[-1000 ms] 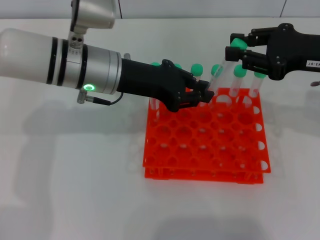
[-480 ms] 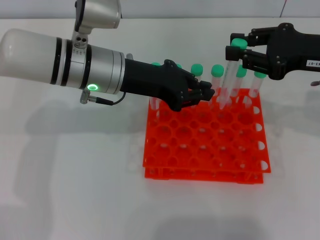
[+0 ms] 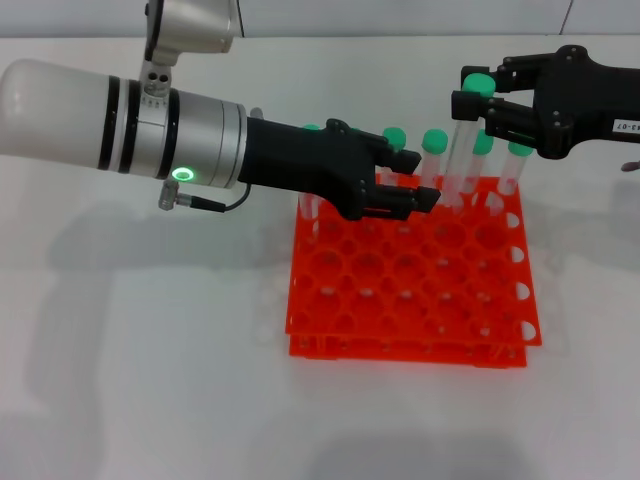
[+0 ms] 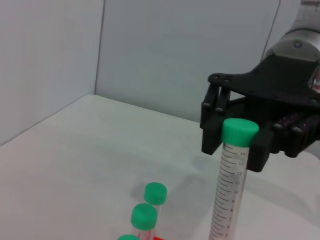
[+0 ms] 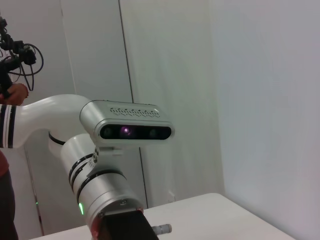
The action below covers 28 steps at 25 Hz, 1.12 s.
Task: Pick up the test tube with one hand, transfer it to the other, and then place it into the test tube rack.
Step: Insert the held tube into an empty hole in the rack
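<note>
Right gripper (image 3: pixel 478 103) pinches test tube (image 3: pixel 462 150) just under green cap. Left gripper (image 3: pixel 415 195) open, empty, above rack (image 3: pixel 410 300). Tube looks light, smooth, slippery; hold near cap.

Bright, even light from overhead; my arm casts soft grey shadows on the white tabletop (image 3: pixel 150 380). No harsh glare. The nearest green caps in my left wrist view look slightly soft.

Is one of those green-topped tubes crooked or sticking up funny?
Yes. One clear plastic test tube with a green cap stands taller than the others and leans, its cap pinched in the right hand, its bottom in the air above the orange-red plastic rack. The left hand hovers beside it, open.
</note>
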Each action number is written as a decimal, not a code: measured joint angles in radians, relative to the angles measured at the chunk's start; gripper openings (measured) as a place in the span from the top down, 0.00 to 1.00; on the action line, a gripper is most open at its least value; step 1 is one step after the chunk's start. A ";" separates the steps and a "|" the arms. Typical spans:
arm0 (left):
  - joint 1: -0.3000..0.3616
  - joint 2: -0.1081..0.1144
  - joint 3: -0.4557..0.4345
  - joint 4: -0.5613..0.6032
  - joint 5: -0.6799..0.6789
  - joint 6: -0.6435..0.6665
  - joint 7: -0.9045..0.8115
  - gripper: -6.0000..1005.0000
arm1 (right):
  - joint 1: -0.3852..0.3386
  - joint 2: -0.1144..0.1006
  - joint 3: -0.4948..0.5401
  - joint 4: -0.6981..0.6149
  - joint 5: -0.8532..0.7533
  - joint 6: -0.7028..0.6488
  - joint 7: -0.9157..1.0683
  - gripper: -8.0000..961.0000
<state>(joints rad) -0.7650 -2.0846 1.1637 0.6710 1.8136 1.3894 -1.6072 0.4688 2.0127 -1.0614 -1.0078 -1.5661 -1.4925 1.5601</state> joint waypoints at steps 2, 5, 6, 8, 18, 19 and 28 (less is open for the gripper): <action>0.003 0.000 -0.001 0.004 -0.002 0.000 -0.006 0.68 | -0.002 0.000 0.000 0.000 0.000 0.000 0.000 0.72; 0.004 0.000 -0.002 0.006 -0.008 0.003 -0.019 0.50 | -0.005 0.001 0.000 0.000 0.000 -0.001 0.000 0.72; 0.006 0.001 -0.002 0.007 -0.011 0.003 -0.026 0.45 | -0.006 0.001 0.000 0.000 0.000 -0.001 0.000 0.72; 0.010 0.002 -0.002 0.013 -0.012 0.004 -0.034 0.36 | -0.007 0.001 0.000 0.000 0.000 -0.002 0.000 0.72; 0.071 0.005 0.010 0.115 -0.002 0.016 -0.113 0.11 | -0.007 0.001 0.000 0.000 0.000 -0.003 0.000 0.72; 0.071 0.006 0.010 0.116 0.002 0.019 -0.116 0.11 | -0.007 0.001 0.000 0.000 0.000 -0.003 0.000 0.72; 0.155 0.014 -0.005 0.290 0.116 0.049 -0.269 0.11 | -0.009 0.001 0.000 0.006 0.000 0.001 0.000 0.72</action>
<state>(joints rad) -0.6104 -2.0707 1.1584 0.9610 1.9296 1.4385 -1.8765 0.4600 2.0141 -1.0612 -1.0013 -1.5662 -1.4920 1.5601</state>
